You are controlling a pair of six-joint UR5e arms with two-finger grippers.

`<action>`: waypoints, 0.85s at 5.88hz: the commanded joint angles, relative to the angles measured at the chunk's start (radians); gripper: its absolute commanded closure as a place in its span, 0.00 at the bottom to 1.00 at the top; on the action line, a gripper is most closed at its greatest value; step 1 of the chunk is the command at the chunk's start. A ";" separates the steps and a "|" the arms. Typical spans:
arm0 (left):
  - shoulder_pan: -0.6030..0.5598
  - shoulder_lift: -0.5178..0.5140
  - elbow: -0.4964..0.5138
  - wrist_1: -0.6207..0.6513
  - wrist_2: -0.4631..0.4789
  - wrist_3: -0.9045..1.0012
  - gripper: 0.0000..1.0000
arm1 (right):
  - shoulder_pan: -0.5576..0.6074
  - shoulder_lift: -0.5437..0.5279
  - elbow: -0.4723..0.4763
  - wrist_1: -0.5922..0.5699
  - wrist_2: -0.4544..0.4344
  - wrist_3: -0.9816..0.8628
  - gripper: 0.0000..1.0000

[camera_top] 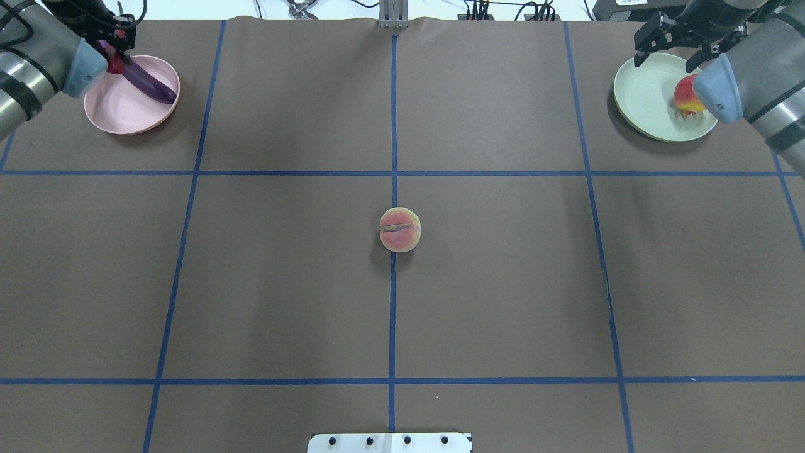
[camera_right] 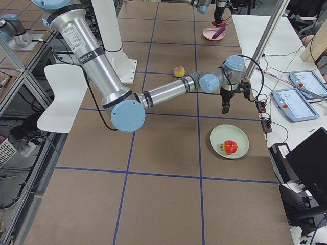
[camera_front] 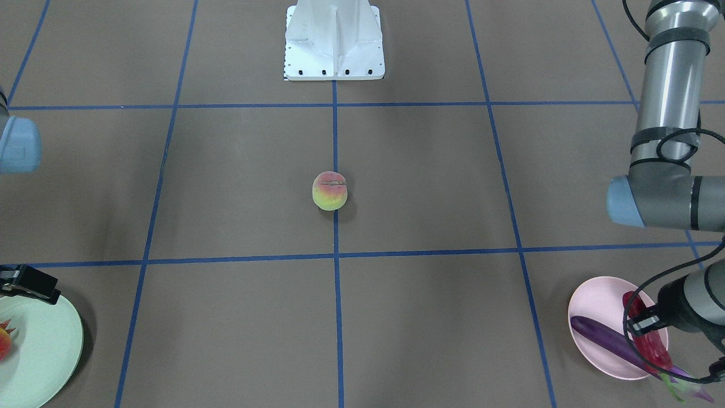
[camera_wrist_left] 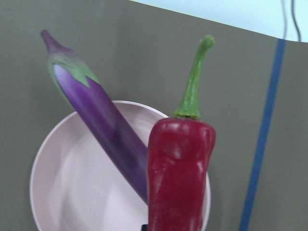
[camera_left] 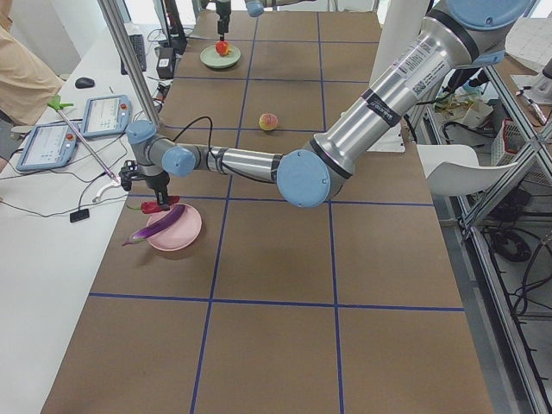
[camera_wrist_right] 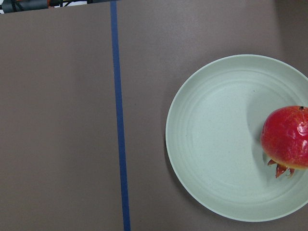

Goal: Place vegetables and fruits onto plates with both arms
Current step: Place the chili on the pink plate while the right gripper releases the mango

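In the front-facing view, a fist-sized yellow-green peach lies unplaced at the table's centre. A glossy red chili pepper is held clamped by the left gripper over a pale pink round plate bearing a long purple eggplant. In the overhead view, a round red-orange crowned fruit is seen on the pale mint-green plate, with the right gripper spread empty above its far rim.

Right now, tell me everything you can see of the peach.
The peach is round, matte, pink-red on top shading to yellow-green below, with a brown stem groove across its crown. It sits on the brown table at its centre, on a blue tape line, stem end up. Nothing else touches it.
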 commanded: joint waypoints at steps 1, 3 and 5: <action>0.001 0.002 0.042 -0.002 0.036 -0.151 0.93 | -0.013 -0.019 0.037 0.000 0.001 0.012 0.00; 0.021 0.030 0.007 -0.035 0.053 -0.563 0.93 | -0.016 -0.030 0.135 -0.090 0.004 0.047 0.00; 0.109 0.085 -0.009 -0.158 0.184 -0.816 0.72 | -0.022 -0.034 0.183 -0.123 0.002 0.049 0.00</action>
